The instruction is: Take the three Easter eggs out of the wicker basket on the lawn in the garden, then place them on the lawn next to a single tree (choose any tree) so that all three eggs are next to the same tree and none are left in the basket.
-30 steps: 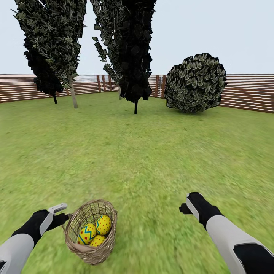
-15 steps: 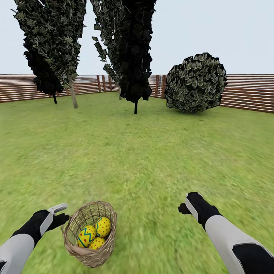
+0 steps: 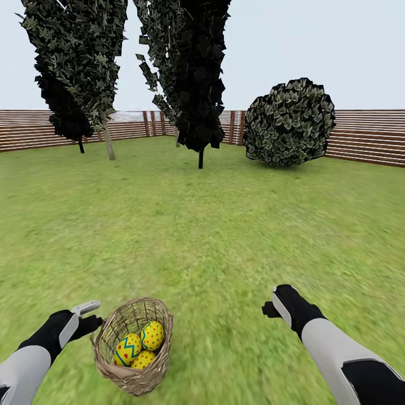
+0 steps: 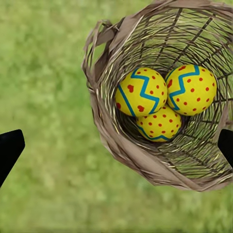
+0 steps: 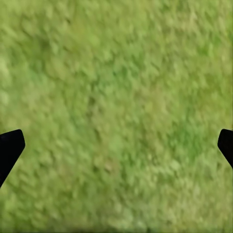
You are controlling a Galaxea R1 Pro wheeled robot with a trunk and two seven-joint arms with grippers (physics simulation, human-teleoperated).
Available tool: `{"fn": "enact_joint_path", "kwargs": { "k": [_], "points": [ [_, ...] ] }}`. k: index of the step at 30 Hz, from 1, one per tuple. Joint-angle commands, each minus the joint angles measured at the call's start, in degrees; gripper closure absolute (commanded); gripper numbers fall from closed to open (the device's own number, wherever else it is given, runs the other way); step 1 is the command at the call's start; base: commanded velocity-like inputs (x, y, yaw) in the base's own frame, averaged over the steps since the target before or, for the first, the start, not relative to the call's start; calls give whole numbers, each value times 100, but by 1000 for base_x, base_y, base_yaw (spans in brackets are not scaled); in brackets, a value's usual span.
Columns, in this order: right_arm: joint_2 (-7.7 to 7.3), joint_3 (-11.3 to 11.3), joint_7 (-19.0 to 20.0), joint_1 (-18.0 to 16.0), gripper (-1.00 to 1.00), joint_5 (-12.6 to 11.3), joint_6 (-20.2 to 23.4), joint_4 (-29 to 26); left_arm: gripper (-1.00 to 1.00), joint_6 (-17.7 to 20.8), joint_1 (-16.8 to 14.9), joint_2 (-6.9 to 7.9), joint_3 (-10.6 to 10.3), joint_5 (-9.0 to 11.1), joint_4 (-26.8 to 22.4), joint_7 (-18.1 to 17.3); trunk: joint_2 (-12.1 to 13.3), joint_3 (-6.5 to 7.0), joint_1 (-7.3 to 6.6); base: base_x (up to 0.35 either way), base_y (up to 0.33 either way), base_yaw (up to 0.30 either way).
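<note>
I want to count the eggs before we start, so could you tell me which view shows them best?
The left wrist view: it looks straight down into the basket, showing all three eggs with their dots and zigzags. The head view shows the eggs smaller, partly behind the rim. The right wrist view looks at lawn.

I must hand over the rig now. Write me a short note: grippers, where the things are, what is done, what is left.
Left gripper: open, empty, beside the basket, not touching it.
Right gripper: open, empty, over bare lawn.
All three eggs lie in the basket, which stands on the lawn near the robot.
Done: approach only; no egg lifted.
Left: take out each egg and set all three on the grass beside one tree. The trees stand far ahead, near the fence.
</note>
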Motion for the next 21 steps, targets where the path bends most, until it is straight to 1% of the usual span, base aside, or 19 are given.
{"fn": "enact_joint_path", "kwargs": {
  "k": [1,4,21],
  "points": [
    [-5,42,-39,-4,-100,-62,25,-8,-100,32,-2,-5,15,60,-10,32,-3,-6,0,0,0,0],
    [-10,42,-39,-3,-100,-64,25,-8,-100,31,-2,-10,15,59,-10,31,-3,-6,0,0,0,0],
    [-3,42,-39,1,-100,-59,25,6,-100,28,-2,-5,30,69,-3,31,-685,-311,373,0,0,0]
  ]
}}
